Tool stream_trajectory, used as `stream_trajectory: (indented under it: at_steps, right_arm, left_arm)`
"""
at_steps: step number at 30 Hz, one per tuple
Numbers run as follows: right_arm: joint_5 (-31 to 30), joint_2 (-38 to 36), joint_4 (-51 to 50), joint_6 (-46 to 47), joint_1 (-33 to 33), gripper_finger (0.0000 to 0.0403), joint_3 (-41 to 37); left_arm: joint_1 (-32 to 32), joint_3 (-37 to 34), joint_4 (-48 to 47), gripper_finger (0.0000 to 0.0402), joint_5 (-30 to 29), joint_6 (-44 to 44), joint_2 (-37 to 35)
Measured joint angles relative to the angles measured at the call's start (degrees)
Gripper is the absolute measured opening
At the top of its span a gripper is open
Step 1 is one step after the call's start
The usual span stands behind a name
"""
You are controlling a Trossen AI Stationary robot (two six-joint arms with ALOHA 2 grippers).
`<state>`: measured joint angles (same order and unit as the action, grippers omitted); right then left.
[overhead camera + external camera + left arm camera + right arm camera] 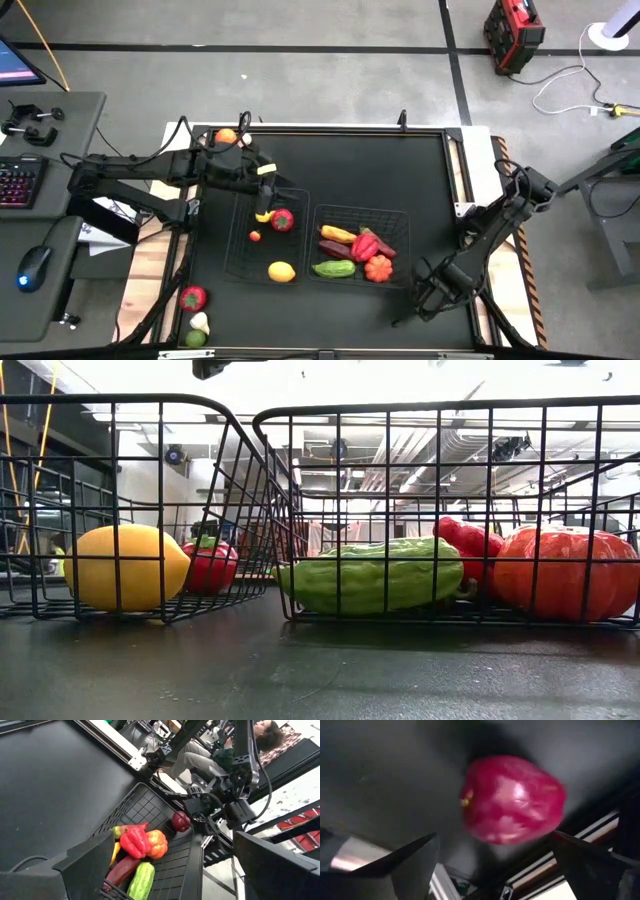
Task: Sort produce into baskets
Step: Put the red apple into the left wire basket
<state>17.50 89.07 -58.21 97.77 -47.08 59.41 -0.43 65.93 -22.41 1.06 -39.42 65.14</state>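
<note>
Two black wire baskets sit side by side mid-table. The left basket (240, 262) holds a lemon (282, 271), a red fruit (283, 220) and a small red piece (255, 236). The right basket (395, 218) holds a cucumber (334, 268), a red pepper (364, 246), a pumpkin (378, 267) and a yellow piece (336, 233). My left gripper (265, 208) hangs open and empty over the left basket's far edge. My right gripper (420, 295) is open, low by the right basket's right side. A red apple (512, 800) lies on the mat just ahead of its fingers, untouched.
An orange (226, 137) lies at the mat's far left. A red apple (192, 297), a garlic (199, 322) and a green piece (195, 339) lie at the near left corner. A person (265, 735) sits beyond the table's right side. The mat's far middle is bare.
</note>
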Motion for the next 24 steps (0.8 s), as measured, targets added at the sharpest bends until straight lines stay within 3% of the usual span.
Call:
stream_trajectory:
  at_steps: [6,18,24]
  right_arm:
    - [-1.4,0.1,1.8,8.4,0.2,0.0374,-3.8]
    - [-3.9,0.8,3.8,-9.1,0.2,0.0374,-4.0]
    - [-3.6,5.0,5.1,-18.4,0.2,0.0374,-4.0]
  left_arm:
    - [0.0,0.0,0.0,0.0395,0.0,-0.9,0.0]
    - [0.0,0.0,0.0,0.0395,0.0,-1.0,0.0]
    - [0.0,0.0,0.0,0.0395,0.0,-1.0,0.0]
